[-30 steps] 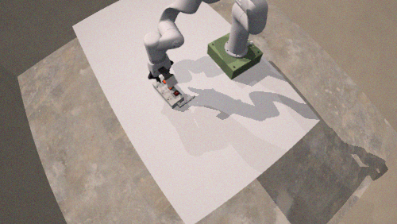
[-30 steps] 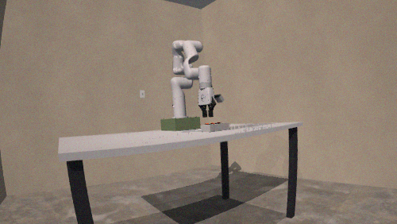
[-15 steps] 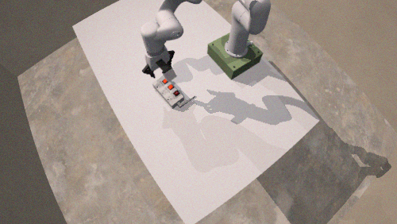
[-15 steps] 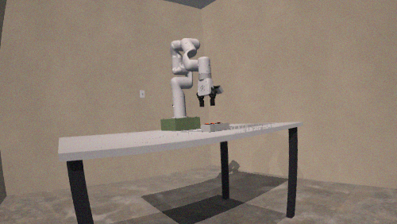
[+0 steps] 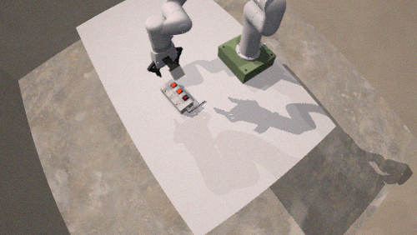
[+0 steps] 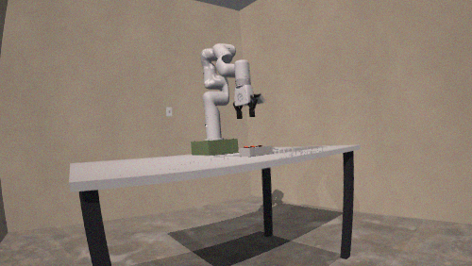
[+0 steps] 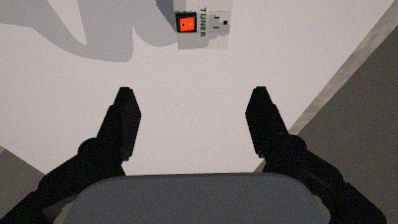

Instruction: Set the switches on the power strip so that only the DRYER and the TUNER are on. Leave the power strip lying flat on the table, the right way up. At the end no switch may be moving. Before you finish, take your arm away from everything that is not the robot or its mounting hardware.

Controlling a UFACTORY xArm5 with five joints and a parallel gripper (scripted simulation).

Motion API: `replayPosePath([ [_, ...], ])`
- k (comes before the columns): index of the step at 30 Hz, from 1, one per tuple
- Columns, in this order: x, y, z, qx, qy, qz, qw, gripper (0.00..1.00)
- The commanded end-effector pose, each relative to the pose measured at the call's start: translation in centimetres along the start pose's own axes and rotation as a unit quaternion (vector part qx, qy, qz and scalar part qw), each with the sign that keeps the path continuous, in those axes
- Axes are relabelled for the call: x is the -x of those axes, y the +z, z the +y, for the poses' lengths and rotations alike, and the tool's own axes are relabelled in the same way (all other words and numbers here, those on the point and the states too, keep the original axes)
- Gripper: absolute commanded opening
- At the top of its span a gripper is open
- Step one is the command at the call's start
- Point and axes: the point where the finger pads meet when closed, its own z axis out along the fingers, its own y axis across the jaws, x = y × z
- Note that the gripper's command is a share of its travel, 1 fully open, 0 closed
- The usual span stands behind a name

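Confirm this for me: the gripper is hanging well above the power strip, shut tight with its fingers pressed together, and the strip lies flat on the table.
One thing is wrong: the gripper is not shut. The wrist view shows its fingers spread wide apart with nothing between them. The rest holds: it hangs well above the power strip, which lies flat on the table, as the exterior view shows.

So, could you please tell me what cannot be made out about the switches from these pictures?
- Wrist view: only the white power strip's TUNER end shows; the top edge cuts off the rest.
- Top view: the red rocker switches show, but labels are too small to read.
- Exterior view: the strip is seen edge-on, switch positions hidden.
- The open black gripper hides nothing.
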Motion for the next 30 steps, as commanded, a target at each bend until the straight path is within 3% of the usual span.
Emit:
replayPosePath([
  [1, 0.03, -0.19, 0.15, 0.002, 0.000, -0.001, 1.000, 1.00],
  [30, 0.03, -0.19, 0.15, 0.002, 0.000, -0.001, 1.000, 1.00],
])
